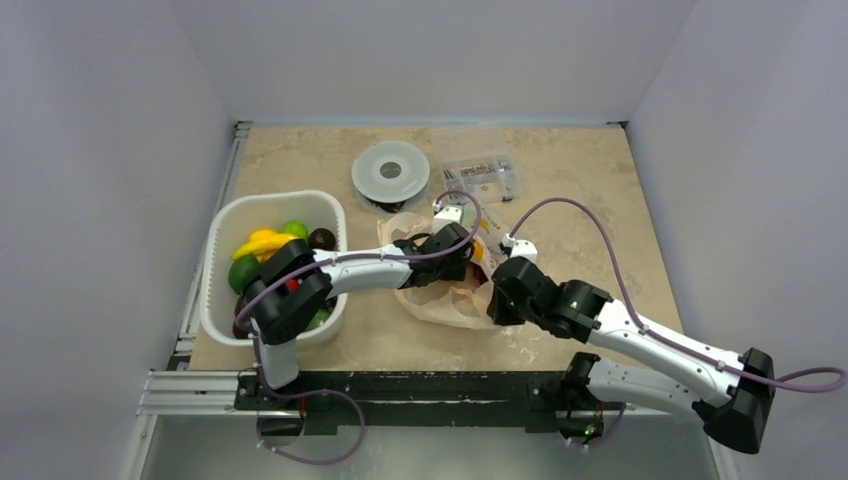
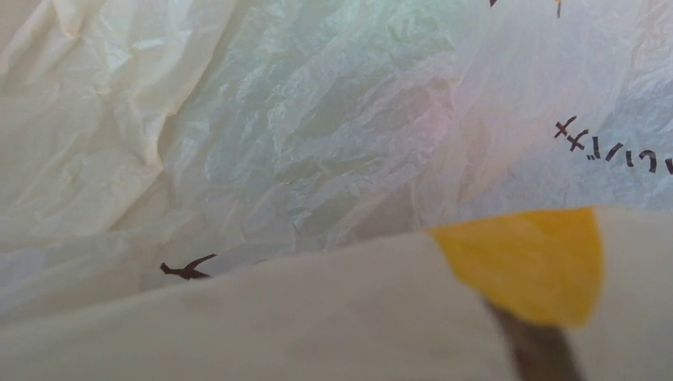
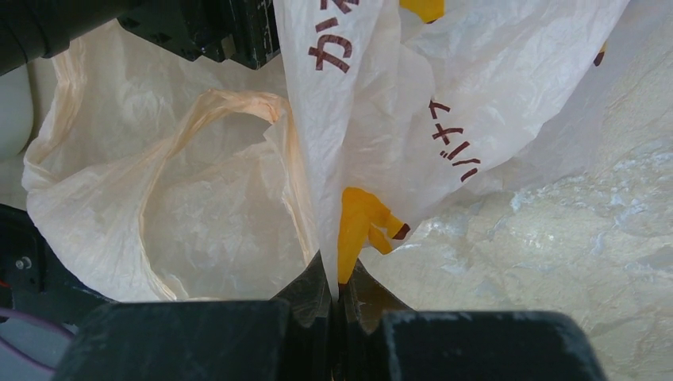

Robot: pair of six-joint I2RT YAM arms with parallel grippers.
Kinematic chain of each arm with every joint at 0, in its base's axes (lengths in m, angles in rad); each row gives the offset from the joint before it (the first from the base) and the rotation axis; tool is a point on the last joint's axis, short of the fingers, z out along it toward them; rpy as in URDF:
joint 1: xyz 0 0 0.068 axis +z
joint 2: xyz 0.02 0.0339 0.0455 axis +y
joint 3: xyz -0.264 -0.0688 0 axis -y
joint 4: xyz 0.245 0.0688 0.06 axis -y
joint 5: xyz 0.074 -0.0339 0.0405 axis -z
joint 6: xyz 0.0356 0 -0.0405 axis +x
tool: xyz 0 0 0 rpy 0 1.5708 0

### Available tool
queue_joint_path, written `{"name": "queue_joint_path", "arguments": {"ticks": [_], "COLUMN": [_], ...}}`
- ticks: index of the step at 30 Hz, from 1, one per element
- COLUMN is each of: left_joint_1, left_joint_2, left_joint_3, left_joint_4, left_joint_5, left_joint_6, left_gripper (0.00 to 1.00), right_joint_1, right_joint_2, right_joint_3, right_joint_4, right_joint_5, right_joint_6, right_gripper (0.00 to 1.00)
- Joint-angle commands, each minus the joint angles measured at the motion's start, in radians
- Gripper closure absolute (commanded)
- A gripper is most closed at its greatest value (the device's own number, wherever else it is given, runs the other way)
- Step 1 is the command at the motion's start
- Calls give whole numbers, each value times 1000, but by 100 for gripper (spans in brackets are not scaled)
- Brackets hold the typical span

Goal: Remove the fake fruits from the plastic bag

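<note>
Beige surface (image 1: 600, 200) walled on three sides, plastic bag (image 1: 445, 300) crumpled at centre, right claw (image 3: 337, 274) pinched closed on its edge, left claw (image 1: 470, 250) buried inside, opening impossible to tell, fake fruits (image 1: 265, 245) in white bin (image 1: 275, 198) at left edge.

We see a white tub (image 1: 272, 198) on the beige desk (image 1: 600, 200), well to the left of the left tool (image 1: 462, 262). Beyond that tool lies a round grey spool (image 1: 390, 175), and just right of the spool a clear box (image 1: 480, 172) of small parts.
</note>
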Motion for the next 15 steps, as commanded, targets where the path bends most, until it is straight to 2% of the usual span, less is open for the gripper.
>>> {"name": "queue_joint_path", "arguments": {"ticks": [1,4,6,8,15], "left_joint_1": [12,12,12,12,13], "left_joint_2": [-51,-122,-181,-244,-443], "left_joint_3": [11,-23,-48,-72,-160], "left_joint_4": [-11,-24,-40,-73,-115], "left_joint_5": [16,69,109,144,352], "left_joint_6": [-3,-2,1,-7,-12], "left_gripper": [67,79,82,91,97], "right_joint_1": [3,4,4,4,4], "right_joint_2": [-12,-16,-19,-19,3], "right_joint_3": [50,52,58,70,84], "right_joint_4": [-10,-19,-21,-23,4], "right_joint_5": [78,103,112,122,152], "right_joint_6": [-18,-20,-22,-28,-55], "right_gripper": [100,100,100,100,100]}}
